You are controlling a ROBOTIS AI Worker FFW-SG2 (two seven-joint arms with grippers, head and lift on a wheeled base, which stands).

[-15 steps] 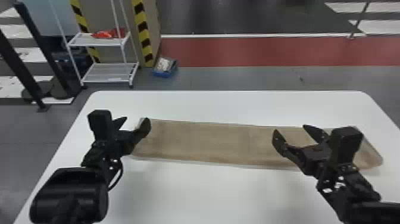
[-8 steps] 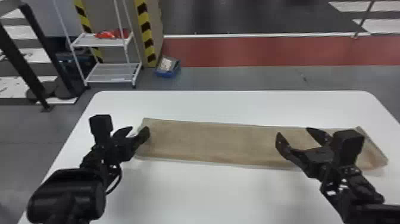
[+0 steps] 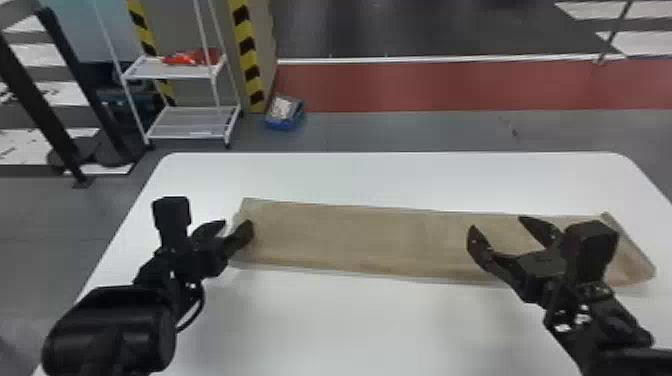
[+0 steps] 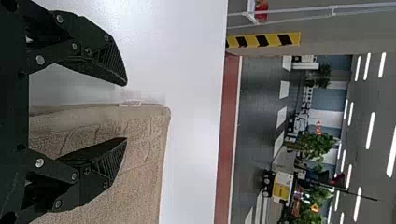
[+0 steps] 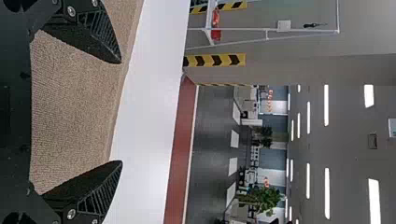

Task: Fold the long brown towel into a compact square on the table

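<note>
Down in the head view and a little inward, the left gripper has shifted over the last second, and now hangs at the left end of the long brown towel. Its fingers are parted and grasping nothing: one is above the cloth, the other past the end edge, over the white table, with a small pale label sticking out at that edge near them. That change matters because the short end now runs through the gap, so the left side looks close to a pick-up. By contrast, the right gripper has hardly altered its place relative to the cloth; it too is spread and empty, above the towel, inward of the right end. As in the earlier frames, the towel lies flat as a long strip across the table, so the lengthwise folding towards a square seems still to come. The next move probably calls for lowering the left fingers until they straddle the edge, then pinching all the layers together; a shallow bite could lift only the top layer or let the end slip
</note>
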